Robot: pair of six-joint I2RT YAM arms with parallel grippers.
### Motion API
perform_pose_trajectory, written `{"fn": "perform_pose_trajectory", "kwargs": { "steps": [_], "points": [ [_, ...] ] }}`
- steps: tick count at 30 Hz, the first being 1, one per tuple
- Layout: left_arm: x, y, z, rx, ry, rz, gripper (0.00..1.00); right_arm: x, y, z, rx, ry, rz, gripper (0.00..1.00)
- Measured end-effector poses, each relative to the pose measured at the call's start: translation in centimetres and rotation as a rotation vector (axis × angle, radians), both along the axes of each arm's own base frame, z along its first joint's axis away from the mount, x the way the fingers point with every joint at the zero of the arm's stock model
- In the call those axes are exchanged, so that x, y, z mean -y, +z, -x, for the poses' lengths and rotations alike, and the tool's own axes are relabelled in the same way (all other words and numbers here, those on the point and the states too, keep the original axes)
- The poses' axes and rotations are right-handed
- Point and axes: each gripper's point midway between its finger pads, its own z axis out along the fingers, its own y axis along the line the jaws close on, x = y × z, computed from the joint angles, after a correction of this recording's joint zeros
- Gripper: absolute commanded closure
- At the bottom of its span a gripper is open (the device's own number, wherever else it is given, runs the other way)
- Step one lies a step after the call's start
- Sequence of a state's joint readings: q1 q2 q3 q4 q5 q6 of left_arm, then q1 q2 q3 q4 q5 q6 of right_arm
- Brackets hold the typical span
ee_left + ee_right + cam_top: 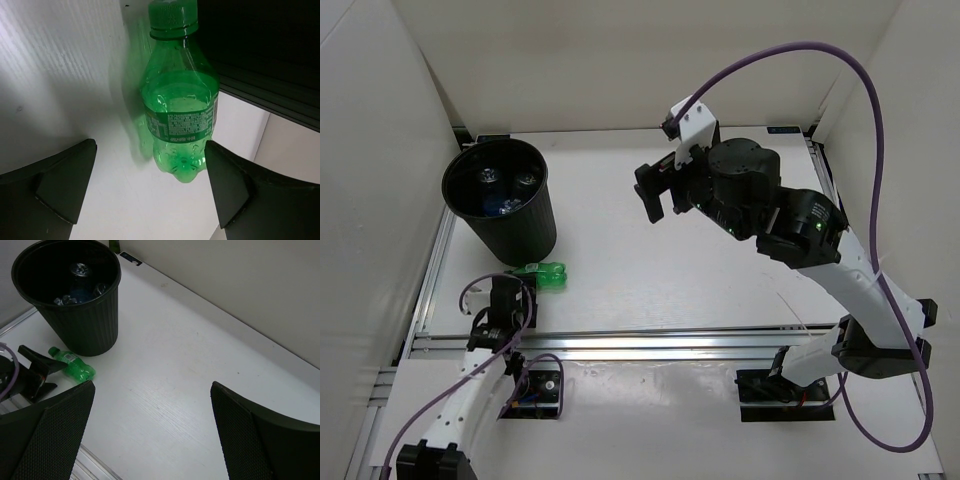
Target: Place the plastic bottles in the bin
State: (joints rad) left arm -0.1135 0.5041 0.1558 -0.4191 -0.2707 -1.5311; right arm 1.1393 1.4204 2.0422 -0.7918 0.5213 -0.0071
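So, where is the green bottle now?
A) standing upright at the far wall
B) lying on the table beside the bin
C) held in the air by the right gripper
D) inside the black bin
B: the green bottle lies on its side on the table next to the bin, just ahead of the open left gripper.

You have a white tabletop [660, 285] with a faint grain, edged at the near side by a metal rail [670, 345]. Two things sit directly on it, both toward your left. The black ribbed bin [520, 228] stands upright near the far left corner. The green bottle [548, 274] lies on its side just in front of the bin's foot, capped, with its cap end nearest the bin.
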Motion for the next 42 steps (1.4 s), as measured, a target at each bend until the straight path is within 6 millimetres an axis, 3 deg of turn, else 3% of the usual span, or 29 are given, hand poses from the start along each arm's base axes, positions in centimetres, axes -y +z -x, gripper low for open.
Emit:
{"fn": "perform_pose_trajectory", "kwargs": {
  "steps": [12,13,15,17,22,26,29,35,38,42],
  "points": [
    [0.3,-0.3,-3.3,-0.016,-0.037,-0.028,0.00,-0.1,0.4,0.6,-0.007,0.034,-0.004,0.00],
    [0.3,-0.3,-3.4,-0.019,-0.038,-0.028,0.02,-0.1,0.4,0.6,-0.008,0.034,-0.004,0.00],
    [0.4,-0.4,-3.7,-0.020,-0.043,-0.023,0.26,-0.2,0.4,0.6,-0.009,0.037,-0.002,0.00],
    [0.5,-0.7,-3.5,-0.034,-0.047,-0.012,0.37,-0.3,0.4,0.5,-0.010,0.037,-0.002,0.00],
    [1.0,-0.5,-3.3,-0.019,-0.065,0.029,0.43,-0.2,0.1,0.6,-0.016,0.036,0.010,0.00],
    [1.8,0.4,-1.5,-0.068,-0.062,0.106,0.40,-0.4,-0.2,0.4,-0.019,0.030,0.020,0.00],
    [1.9,4.4,-0.3,-0.123,-0.040,0.133,0.38,-0.8,-0.7,0.0,-0.023,0.022,0.035,0.00],
    [1.4,19.9,1.1,0.015,-0.024,0.132,0.41,-2.4,-2.4,-0.7,-0.043,0.021,0.078,0.00],
    [0.9,25.3,2.1,0.079,-0.017,0.111,0.41,-3.2,-3.0,-1.0,-0.051,0.028,0.091,0.00],
    [-0.4,32.1,-0.4,0.151,-0.016,-0.008,0.40,-4.7,-3.0,-1.3,-0.052,0.048,0.079,0.00]
  ]
}}
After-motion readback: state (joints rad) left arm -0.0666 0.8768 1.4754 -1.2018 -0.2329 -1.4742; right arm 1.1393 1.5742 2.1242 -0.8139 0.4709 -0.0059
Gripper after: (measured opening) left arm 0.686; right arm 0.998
